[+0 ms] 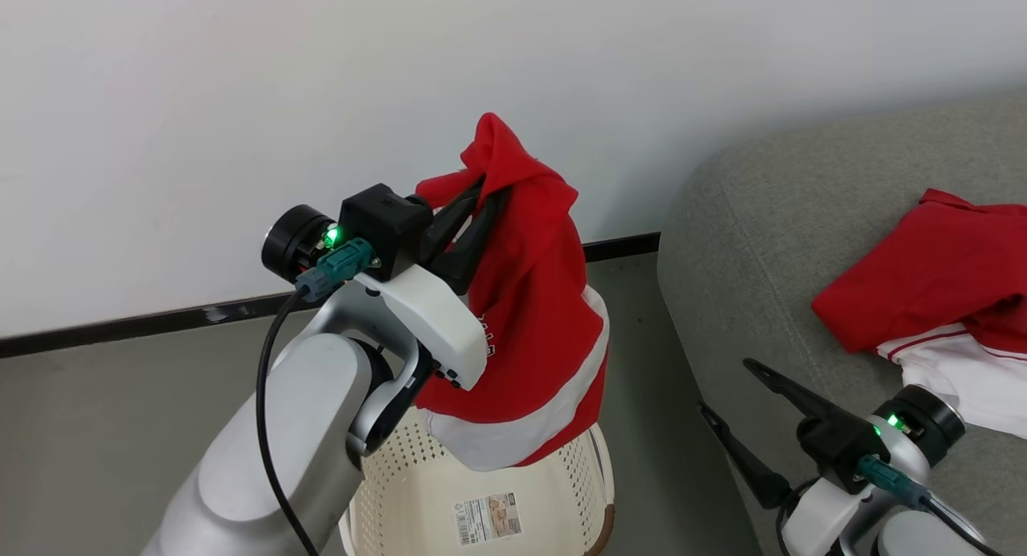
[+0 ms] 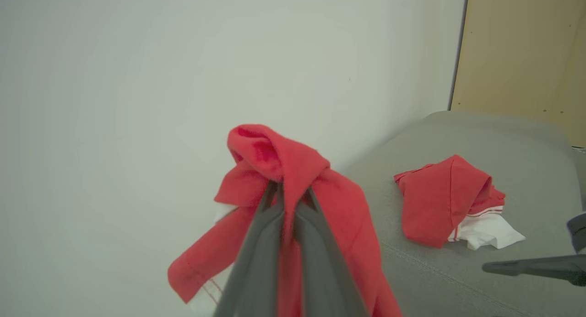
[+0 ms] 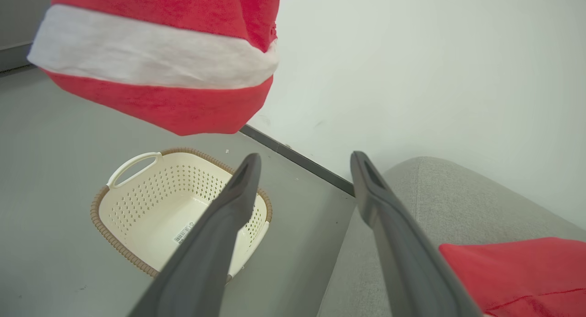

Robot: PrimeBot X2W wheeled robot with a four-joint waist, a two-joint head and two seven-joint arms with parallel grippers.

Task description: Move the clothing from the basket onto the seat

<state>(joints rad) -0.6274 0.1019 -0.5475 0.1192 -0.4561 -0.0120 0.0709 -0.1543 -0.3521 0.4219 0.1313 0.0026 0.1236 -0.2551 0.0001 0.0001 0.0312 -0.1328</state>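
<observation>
My left gripper [image 1: 487, 188] is shut on a red garment with a white band [image 1: 537, 315], which hangs in the air above the cream perforated basket [image 1: 554, 476]. In the left wrist view the fingers [image 2: 316, 244] pinch a bunched fold of that red garment [image 2: 284, 170]. The basket [image 3: 137, 202] stands on the floor with only its label sticker showing inside. A second piece of red and white clothing [image 1: 939, 291] lies on the grey seat [image 1: 754, 243]. My right gripper [image 1: 726, 387] hangs open and empty at the seat's front edge.
A white wall with a dark skirting strip [image 1: 120, 325] runs behind the basket. Grey floor [image 1: 96, 411] spreads to the left. A tan panel [image 2: 526, 47] stands behind the seat's far end.
</observation>
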